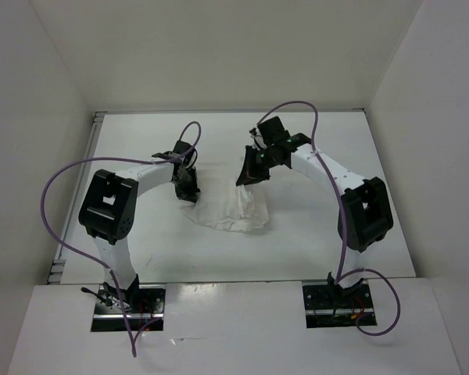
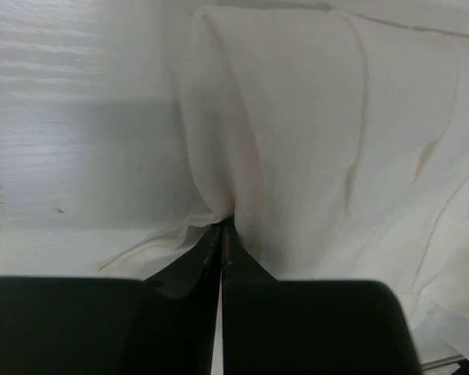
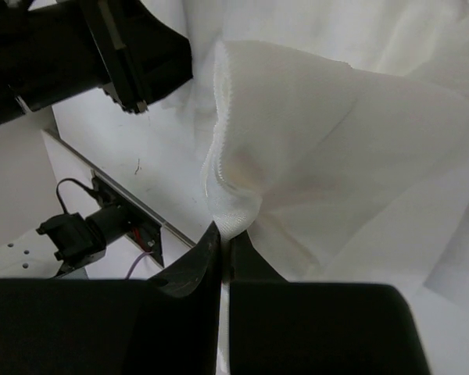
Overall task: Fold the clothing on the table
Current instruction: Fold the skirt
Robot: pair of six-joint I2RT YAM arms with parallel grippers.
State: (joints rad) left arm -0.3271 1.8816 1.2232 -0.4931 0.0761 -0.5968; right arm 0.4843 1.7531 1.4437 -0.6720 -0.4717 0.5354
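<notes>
The clothing [image 1: 230,207] is a thin white garment, bunched in the middle of the table [image 1: 313,250]. My left gripper [image 1: 187,192] is low at its left edge, shut on a pinch of the clothing [image 2: 242,156] that rises from the fingertips [image 2: 211,246]. My right gripper [image 1: 248,178] is lifted at the garment's upper right corner, shut on the clothing [image 3: 297,141]; a hemmed corner bulges just above its fingertips [image 3: 246,254], and the fabric hangs from it down to the table.
White upright walls [image 1: 55,117] enclose the table on three sides. Purple cables [image 1: 70,176] loop from both arms. The arm bases [image 1: 129,301] sit at the near edge. In the right wrist view the left arm [image 3: 78,47] and table edge show.
</notes>
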